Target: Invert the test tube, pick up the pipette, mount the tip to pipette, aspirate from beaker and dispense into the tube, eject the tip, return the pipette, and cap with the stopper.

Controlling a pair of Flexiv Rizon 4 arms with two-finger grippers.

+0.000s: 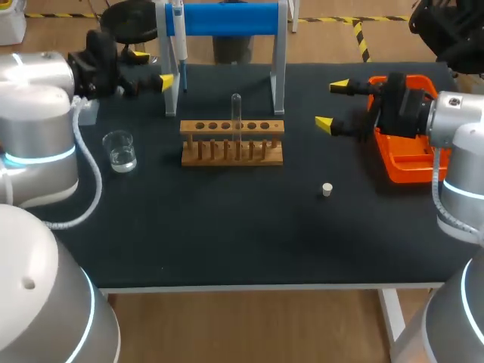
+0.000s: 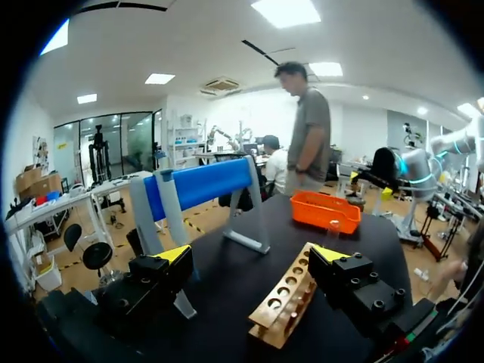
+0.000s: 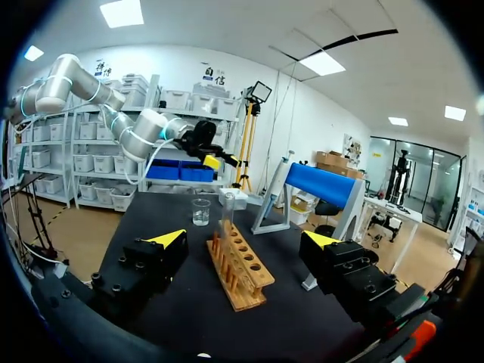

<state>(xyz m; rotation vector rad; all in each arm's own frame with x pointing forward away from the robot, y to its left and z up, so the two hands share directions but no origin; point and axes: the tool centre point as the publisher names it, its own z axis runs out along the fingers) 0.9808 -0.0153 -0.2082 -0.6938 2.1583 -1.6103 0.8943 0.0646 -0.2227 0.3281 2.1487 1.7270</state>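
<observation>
- Across the middle of the dark table (image 1: 227, 227) sits the wooden rack (image 1: 232, 151), its row of holes running left to right. The test tube (image 1: 236, 110) stands vertical in it, about halfway along the row (which end is up I cannot tell).
- Left of the rack and well apart from it, the glass beaker (image 1: 119, 150) holds a little clear liquid.
- Behind the rack, at the far edge, is the stand (image 1: 227, 19) with its blue crossbar. The pipette (image 1: 178, 23) hangs from it close to the left post.
- Nearer than the rack and to its right, the small white stopper (image 1: 327, 189) lies alone on the table top, touching nothing.
- At the right edge rests the orange tray (image 1: 401, 170), with the right arm's wrist over its far part.
- At the far left, just beside the stand's left post, hangs the left gripper (image 1: 153, 68), its yellow-tipped fingers spread wide with nothing between them. In its wrist view the rack lies ahead, by the right-hand finger.
- Between the rack and the tray hangs the right gripper (image 1: 331, 105), also spread wide and empty. Its wrist view looks along the rack's length, with the tube about halfway along it and the beaker beyond.
</observation>
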